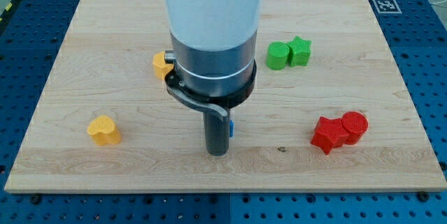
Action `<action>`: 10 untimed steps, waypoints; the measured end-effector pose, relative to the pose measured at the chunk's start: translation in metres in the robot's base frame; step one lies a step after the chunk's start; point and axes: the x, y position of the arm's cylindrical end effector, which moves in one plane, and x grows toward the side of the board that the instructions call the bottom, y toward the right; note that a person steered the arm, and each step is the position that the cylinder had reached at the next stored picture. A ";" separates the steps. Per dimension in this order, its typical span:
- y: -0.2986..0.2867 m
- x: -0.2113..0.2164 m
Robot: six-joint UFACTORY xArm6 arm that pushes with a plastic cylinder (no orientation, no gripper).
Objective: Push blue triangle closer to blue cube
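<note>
My tip rests on the wooden board at the lower middle of the view. A small sliver of a blue block shows just to the right of the rod, touching or almost touching it. I cannot make out its shape, so I cannot tell whether it is the triangle or the cube. The arm's wide body hides the board behind the rod, and no other blue block is visible.
A yellow block peeks out left of the arm. A yellow heart lies at lower left. A green cylinder and a green star touch at upper right. A red star and a red cylinder touch at lower right.
</note>
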 end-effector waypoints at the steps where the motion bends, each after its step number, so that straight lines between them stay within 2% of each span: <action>1: 0.018 -0.018; 6: -0.012 -0.080; 9: 0.001 -0.139; 10: 0.016 -0.139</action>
